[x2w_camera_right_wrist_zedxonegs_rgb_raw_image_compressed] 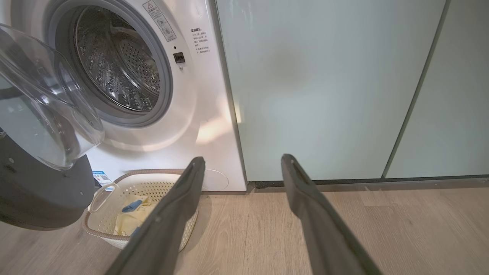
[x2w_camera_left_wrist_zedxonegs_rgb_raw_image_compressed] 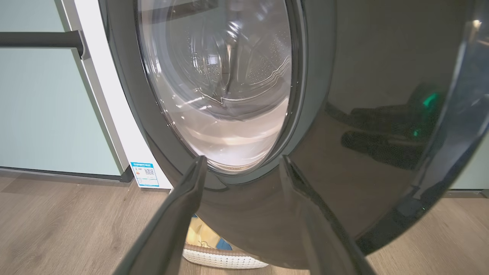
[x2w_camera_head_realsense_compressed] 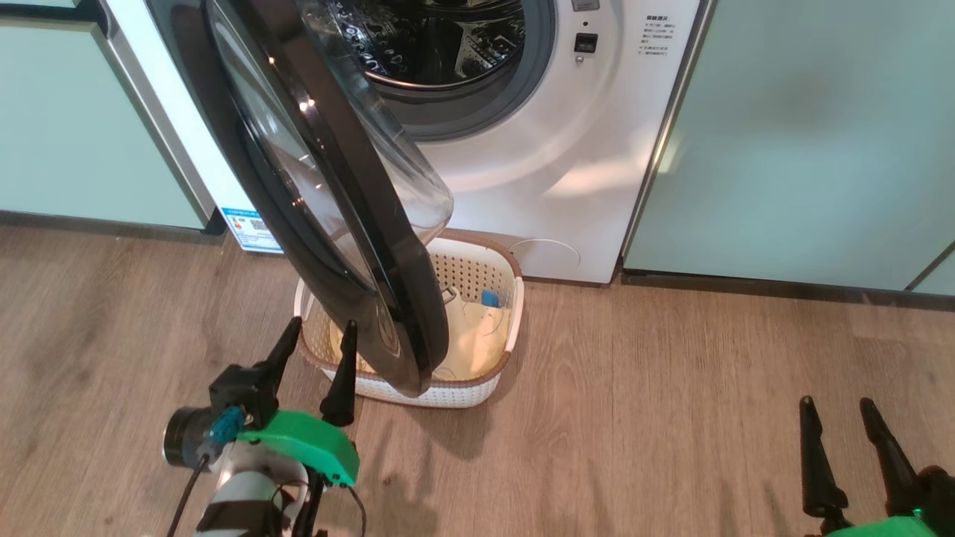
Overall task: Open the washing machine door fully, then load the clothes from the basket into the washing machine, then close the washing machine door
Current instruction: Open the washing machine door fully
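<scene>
The white washing machine (x2w_camera_head_realsense_compressed: 567,149) shows its steel drum. Its black-rimmed glass door (x2w_camera_head_realsense_compressed: 410,328) stands swung outward above the cream basket (x2w_camera_head_realsense_compressed: 462,394) on the floor, which holds pale yellow clothes (x2w_camera_head_realsense_compressed: 477,335) with blue trim.

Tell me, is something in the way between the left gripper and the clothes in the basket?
Yes. The partly open washing machine door hangs over the basket, right between the open left gripper and the clothes. Its black rim hides the middle of the basket in the head view.

Home laundry nook: washing machine (x2w_camera_head_realsense_compressed: 568,175), cabinets (x2w_camera_head_realsense_compressed: 809,134)
</scene>
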Controlling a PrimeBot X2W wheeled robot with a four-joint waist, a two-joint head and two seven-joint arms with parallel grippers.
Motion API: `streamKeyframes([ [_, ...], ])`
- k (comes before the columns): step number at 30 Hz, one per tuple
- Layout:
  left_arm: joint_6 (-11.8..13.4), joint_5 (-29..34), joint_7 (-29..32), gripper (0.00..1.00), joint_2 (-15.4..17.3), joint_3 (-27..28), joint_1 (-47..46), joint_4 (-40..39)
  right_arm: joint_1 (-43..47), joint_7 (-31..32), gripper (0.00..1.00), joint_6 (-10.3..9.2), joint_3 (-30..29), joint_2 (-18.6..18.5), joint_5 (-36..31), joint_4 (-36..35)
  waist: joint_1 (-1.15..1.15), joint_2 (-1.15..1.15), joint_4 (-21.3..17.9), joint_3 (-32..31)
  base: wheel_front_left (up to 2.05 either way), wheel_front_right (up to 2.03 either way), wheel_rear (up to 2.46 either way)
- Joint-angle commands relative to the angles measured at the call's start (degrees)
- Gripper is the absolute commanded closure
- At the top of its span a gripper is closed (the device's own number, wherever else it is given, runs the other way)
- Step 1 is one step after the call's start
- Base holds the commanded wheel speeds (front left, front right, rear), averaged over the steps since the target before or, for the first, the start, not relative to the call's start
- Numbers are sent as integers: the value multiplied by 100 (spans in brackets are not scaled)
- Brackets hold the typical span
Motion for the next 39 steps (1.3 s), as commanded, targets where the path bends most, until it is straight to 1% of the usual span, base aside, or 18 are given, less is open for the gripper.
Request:
streamKeyframes([
  [1,-10,57,-37,0,75,203,-104,-184,-83,-53,0,-4,70,-35,-55,-193,0,0,-3,1,0,0,0],
  [13,26,26,-37,0,74,219,-110,-161,-71,-53,0,-4,27,33,-131,-201,0,0,-20,9,0,0,0],
  [14,25,24,-37,8,74,218,-113,-154,-74,-53,0,-4,26,35,-139,-206,0,0,-21,12,0,0,0],
  [15,24,21,-37,54,74,217,-116,-149,-75,-53,0,-4,22,37,-150,-209,0,0,-23,16,0,0,0],
  [16,23,18,-37,82,74,216,-119,-144,-77,-53,0,-4,19,40,-159,-213,0,0,-24,19,0,0,0],
  [17,22,17,-37,100,74,214,-122,-135,-77,-53,0,-4,14,42,-166,-218,0,0,-25,21,0,0,0],
  [27,61,8,-37,100,74,254,-154,-155,-47,-53,0,-4,-37,74,-190,-248,0,0,-14,25,0,0,0],
  [35,221,14,-37,100,83,466,-315,-533,-73,-53,0,-4,-110,99,-226,-378,0,0,14,65,0,0,0],
  [39,309,104,-37,100,144,623,-502,-986,-63,-53,0,-4,-134,109,-241,-395,0,0,43,61,0,0,0],
])
